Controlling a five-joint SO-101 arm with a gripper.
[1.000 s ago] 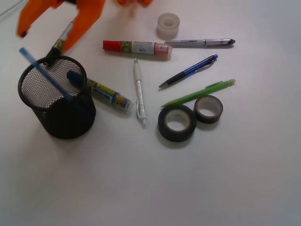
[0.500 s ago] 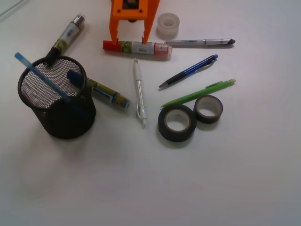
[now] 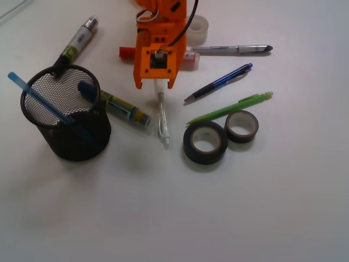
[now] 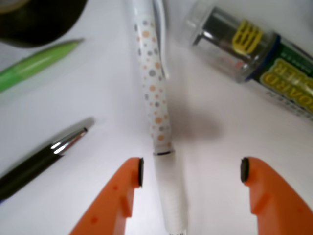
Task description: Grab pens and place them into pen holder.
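My orange gripper hangs open over the upper end of the white pen. In the wrist view the dotted white pen runs between the two fingers, closer to the left pad and touching neither; the gripper holds nothing. The black mesh pen holder stands at the left with a light blue pen leaning in it. On the table to the right lie the dark blue and black pen, the green pen and the silver pen.
A red-capped marker lies partly behind the gripper. One yellow-green marker rests against the holder, another lies behind it. Two black tape rolls sit by the green pen, and a clear tape roll is at the back.
The gripper swung from above the holder at far left to the middle, then came forward over the white pen's upper end. The light blue pen in the holder tipped further left.
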